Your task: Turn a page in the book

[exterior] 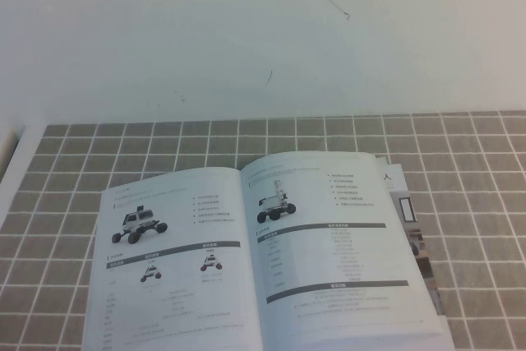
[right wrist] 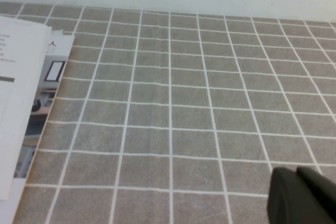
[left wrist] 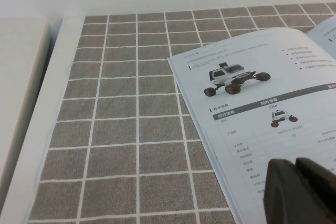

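**Book lies open on the checked cloth, both grippers parked clear of it**

Book [exterior: 263,260] — a large, thin softcover catalogue with glossy white pages, small robot photos and dark grey heading bars — lies open and flat on the grey-brown tablecloth with white grid lines [exterior: 485,203]. In the high view it sits toward six o'clock, its near edge cut off by the frame. The spine runs roughly from twelve to six o'clock, leaning slightly, so the spread's long axis goes from nine to three o'clock. Text and photos read upright from the robot's side.

The glossy white page with the dark wheeled rover and arm [exterior: 337,236] forms the three-o'clock half and lies flat. The nine-o'clock half shows a white rover car [exterior: 140,223]. A brochure with colour room photos [exterior: 408,207] peeks out from under the book's three-o'clock edge.

The left gripper [left wrist: 299,192] hovers short of the white-rover page; its dark fingers sit together, holding nothing. The right gripper [right wrist: 304,195] hangs over bare cloth, well apart from the brochure — clenched and empty. Neither gripper shows in the high view.
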